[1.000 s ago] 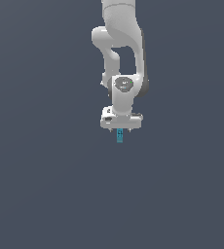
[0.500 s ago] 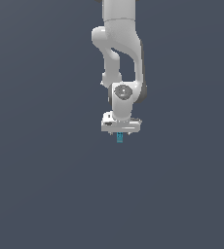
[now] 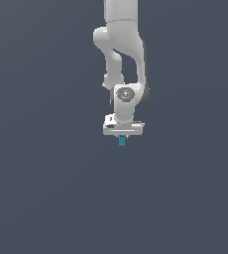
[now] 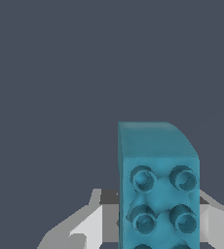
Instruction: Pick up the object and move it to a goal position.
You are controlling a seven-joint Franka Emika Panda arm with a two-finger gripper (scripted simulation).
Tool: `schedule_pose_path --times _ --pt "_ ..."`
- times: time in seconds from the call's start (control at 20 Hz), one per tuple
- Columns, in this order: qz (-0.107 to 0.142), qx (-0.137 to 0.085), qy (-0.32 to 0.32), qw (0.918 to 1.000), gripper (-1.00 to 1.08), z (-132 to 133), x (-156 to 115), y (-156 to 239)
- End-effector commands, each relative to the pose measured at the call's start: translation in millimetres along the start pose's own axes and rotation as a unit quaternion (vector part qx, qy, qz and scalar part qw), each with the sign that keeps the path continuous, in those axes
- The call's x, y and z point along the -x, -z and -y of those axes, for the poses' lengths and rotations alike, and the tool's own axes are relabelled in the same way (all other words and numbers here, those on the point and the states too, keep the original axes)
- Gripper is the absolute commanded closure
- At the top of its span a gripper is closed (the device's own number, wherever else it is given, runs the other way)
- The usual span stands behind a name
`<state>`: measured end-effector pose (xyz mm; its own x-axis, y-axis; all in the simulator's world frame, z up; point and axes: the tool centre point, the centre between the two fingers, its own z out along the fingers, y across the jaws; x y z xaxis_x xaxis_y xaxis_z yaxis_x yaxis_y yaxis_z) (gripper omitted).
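Note:
The object, a small teal-blue block [image 3: 121,141], stands on the ground just under my white gripper [image 3: 122,138] in the middle of the exterior view. The gripper is shut on it and holds it upright on the ground. In the wrist view the block [image 4: 158,185] fills the near part of the picture, its face showing round studs, with a grey-white finger [image 4: 92,221] on each side of it. The fingertips themselves are hidden behind the block.
Only a plain dark grey-blue background [image 3: 46,188] shows around the arm [image 3: 121,54]. No goal marker, table edge or other object is in view.
The arm has moved slightly downward over the block, and the wrist has turned a little. The fingers have closed on the block.

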<state>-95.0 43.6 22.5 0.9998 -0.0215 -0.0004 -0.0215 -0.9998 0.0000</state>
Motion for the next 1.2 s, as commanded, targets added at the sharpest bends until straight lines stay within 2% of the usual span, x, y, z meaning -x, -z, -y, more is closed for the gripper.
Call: schedule_pose_path --times 0.0,0.2,0.4,0.9,1.15 --pt "0.000 0.000 0.000 1.0000 1.08 0.0 -0.3 -0.4" --pt "0.000 0.000 0.000 1.0000 1.08 -3.3 0.0 1.9" --pt "0.000 0.000 0.000 1.0000 1.08 -17.9 0.1 10.1" --pt "0.000 0.000 0.000 1.0000 1.08 -90.6 -1.1 51.5" --pt "0.000 0.000 0.000 1.0000 1.08 -113.4 -2.7 64.6"
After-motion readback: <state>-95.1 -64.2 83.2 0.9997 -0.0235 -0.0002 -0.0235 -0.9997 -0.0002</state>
